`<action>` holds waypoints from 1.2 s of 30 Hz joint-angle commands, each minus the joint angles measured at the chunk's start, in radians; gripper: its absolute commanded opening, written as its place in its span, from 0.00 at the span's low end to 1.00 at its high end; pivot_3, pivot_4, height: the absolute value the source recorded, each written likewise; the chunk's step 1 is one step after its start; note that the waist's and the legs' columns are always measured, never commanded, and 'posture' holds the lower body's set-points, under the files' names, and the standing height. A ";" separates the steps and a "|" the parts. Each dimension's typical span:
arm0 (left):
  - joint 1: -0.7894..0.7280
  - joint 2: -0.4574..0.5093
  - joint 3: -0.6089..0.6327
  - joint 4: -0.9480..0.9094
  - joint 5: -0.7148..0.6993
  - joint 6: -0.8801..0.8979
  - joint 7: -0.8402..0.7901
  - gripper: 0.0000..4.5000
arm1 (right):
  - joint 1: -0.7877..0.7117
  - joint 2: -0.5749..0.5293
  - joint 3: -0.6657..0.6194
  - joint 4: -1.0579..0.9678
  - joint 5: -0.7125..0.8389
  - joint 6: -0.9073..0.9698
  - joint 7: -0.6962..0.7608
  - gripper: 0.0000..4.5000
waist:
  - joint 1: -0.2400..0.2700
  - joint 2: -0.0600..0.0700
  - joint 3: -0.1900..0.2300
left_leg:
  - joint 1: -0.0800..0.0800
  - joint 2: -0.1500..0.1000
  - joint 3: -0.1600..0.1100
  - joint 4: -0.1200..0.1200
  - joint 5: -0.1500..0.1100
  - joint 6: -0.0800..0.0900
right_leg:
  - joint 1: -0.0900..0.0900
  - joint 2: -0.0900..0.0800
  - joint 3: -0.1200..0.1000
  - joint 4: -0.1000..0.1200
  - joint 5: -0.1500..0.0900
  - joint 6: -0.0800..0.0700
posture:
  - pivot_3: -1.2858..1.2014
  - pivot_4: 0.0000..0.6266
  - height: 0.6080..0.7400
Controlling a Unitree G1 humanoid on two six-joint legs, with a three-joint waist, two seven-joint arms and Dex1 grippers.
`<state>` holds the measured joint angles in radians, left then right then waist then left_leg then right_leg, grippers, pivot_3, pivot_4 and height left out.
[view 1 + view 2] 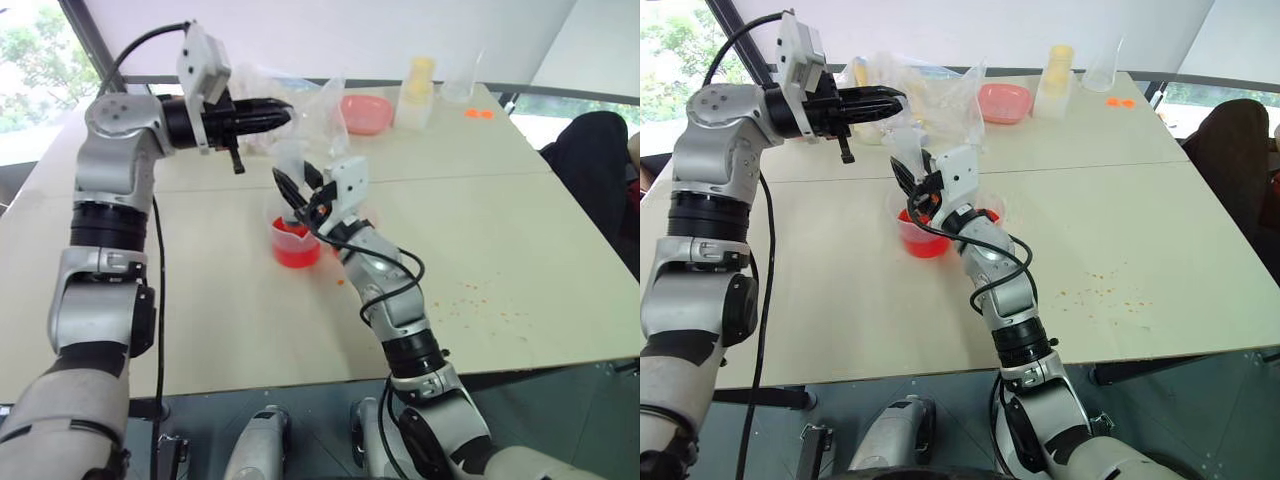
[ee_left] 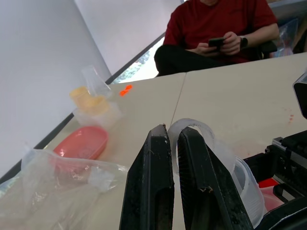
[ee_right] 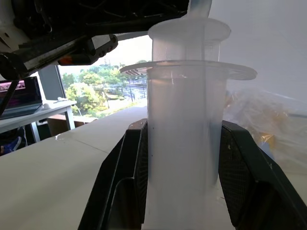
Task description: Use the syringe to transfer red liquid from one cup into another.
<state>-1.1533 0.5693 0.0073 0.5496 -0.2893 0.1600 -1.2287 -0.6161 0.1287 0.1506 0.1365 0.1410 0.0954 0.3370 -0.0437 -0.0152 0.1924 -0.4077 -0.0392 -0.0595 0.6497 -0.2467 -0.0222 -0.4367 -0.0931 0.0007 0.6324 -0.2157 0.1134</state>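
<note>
1. We note silver-grey arm shells with black joint bands.
2. Black cables loop along both arms.
3. Each gripper, left gripper (image 1: 283, 110) and right gripper (image 1: 297, 185), has two black fingers behind a white camera block.

From my seat the syringe (image 3: 184, 143) runs off the bottom of the right wrist view, so I can't see its tip. In the head views my right gripper (image 1: 305, 190) covers most of it. The second cup (image 1: 990, 212) sits half hidden behind that arm; I can see red liquid in it.
</note>
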 commanded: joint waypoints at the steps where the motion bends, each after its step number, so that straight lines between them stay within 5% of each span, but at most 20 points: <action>1: -0.103 0.005 0.056 -0.001 -0.019 -0.059 0.036 0.01 | 0.016 0.022 0.106 0.059 -0.029 -0.017 0.070 0.32 | -0.001 0.000 0.000 | 0.000 0.000 0.000 0.000 0.000 0.000 | 0.000 0.000 0.000 0.000 0.000 0.000 | 0.52 0.24 1.00; 14: -0.141 0.010 0.063 0.107 -0.013 -0.116 0.018 0.01 | 0.026 0.020 0.112 0.063 -0.033 -0.037 0.067 0.32 | -0.002 0.000 0.000 | 0.000 0.000 0.000 0.000 0.000 0.000 | 0.000 0.000 0.000 0.000 0.000 0.000 | 0.52 0.24 1.00; 24: 0.007 0.055 0.054 -0.092 -0.097 0.143 -0.084 0.88 | -0.020 0.007 0.052 -0.040 -0.003 0.015 0.032 0.32 | -0.004 0.000 0.000 | 0.000 0.000 -0.001 0.000 0.000 0.000 | 0.000 0.000 0.000 0.001 0.000 0.000 | 0.52 0.24 1.00; 29: 0.147 0.161 0.144 -0.214 -0.243 0.418 -0.110 0.88 | -0.044 -0.004 0.014 -0.131 0.012 0.065 0.003 0.32 | -0.012 0.000 0.000 | 0.000 0.001 -0.002 0.000 0.000 0.000 | -0.001 0.001 0.002 0.002 0.000 0.000 | 0.52 0.24 1.00; 36: 0.327 0.219 0.271 -0.306 -0.288 0.478 0.036 0.88 | -0.066 -0.036 -0.028 -0.177 0.026 0.104 -0.019 0.32 | -0.013 0.000 0.000 | 0.000 0.001 -0.002 0.000 0.000 0.000 | -0.002 0.001 0.003 0.002 0.000 0.000 | 0.52 0.24 1.00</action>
<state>-0.8182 0.7803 0.2222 0.2863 -0.5480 0.6429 -1.2344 -0.6512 0.0890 0.1315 0.0194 0.1467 0.2020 0.3219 -0.0563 -0.0151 0.1925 -0.4073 -0.0377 -0.0615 0.6497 -0.2465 -0.0226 -0.4387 -0.0924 0.0033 0.6348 -0.2157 0.1131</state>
